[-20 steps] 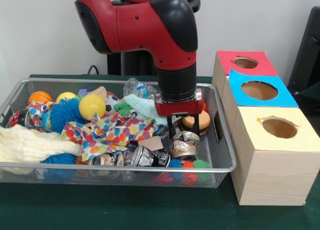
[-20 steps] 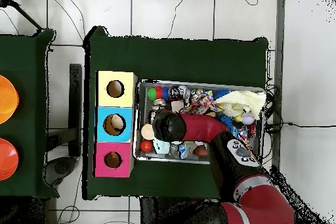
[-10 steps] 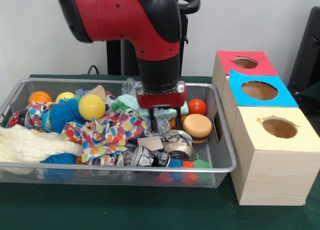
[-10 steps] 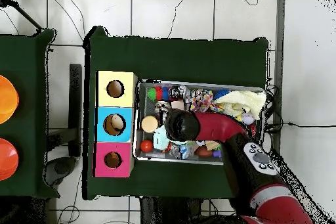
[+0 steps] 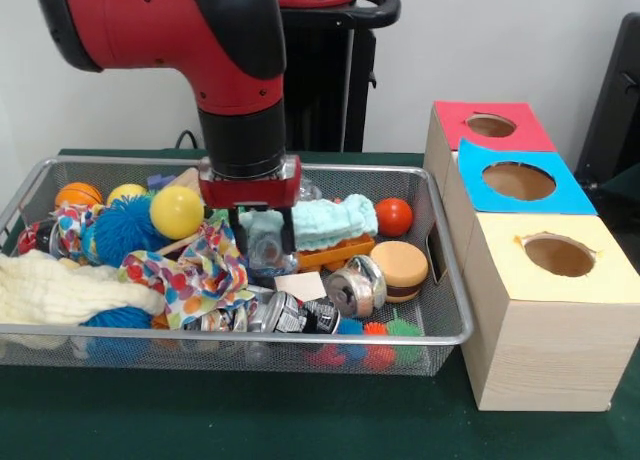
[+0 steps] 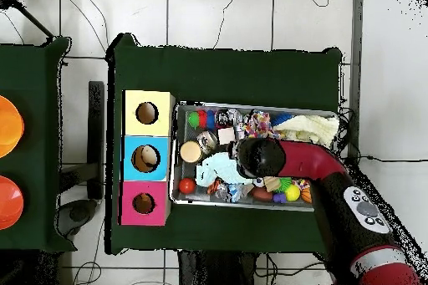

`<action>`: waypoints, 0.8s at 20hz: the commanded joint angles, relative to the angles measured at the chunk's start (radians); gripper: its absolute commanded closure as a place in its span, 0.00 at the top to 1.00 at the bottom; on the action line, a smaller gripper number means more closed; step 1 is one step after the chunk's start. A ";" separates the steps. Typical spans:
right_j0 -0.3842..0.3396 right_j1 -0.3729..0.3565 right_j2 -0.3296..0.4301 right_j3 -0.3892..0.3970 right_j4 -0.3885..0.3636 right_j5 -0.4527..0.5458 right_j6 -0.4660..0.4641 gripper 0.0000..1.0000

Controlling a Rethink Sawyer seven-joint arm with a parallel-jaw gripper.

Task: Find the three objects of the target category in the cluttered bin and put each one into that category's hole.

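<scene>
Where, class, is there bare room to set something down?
The green tablecloth in front of the wire bin and the yellow box lies bare. The bin is crowded throughout, with the pincer down among cloths and cans.

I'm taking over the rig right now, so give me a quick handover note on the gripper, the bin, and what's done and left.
Gripper: down in the wire bin, fingers either side of a crumpled clear bottle; grip not clear.
Bin: still packed with balls, cloths and cans.
Boxes: red, blue and yellow holes stand beside the bin; something pale shows inside the blue one.
Left: which category is targeted can't be told; the search continues.
</scene>
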 commanded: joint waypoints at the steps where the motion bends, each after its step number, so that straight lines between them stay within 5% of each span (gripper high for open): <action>1: -0.066 0.046 0.074 -0.098 -0.145 0.179 -0.375 1.00; 16: -0.143 0.070 0.160 -0.135 -0.219 0.246 -0.411 1.00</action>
